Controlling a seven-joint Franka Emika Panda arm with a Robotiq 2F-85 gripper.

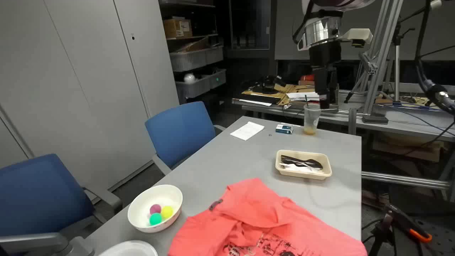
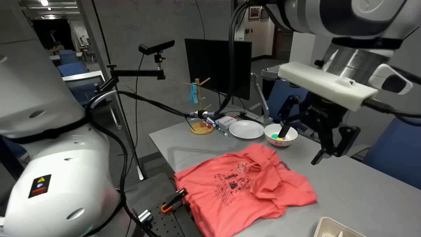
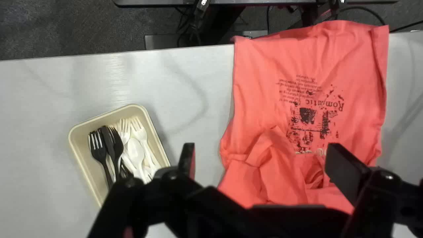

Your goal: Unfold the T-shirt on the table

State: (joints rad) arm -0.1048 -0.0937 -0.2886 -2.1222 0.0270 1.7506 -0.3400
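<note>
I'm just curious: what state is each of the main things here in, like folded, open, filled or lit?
T-shirt: partly spread, rumpled and folded over at one end, opposite end past the edge of the table
Gripper: open, holding nothing
Bowl: upright, holding green, yellow and purple balls
Beige tray: holding black and white cutlery
Plastic cup: upright, amber liquid at the bottom, straw in it
White plate: face up
Monitor: dark
</note>
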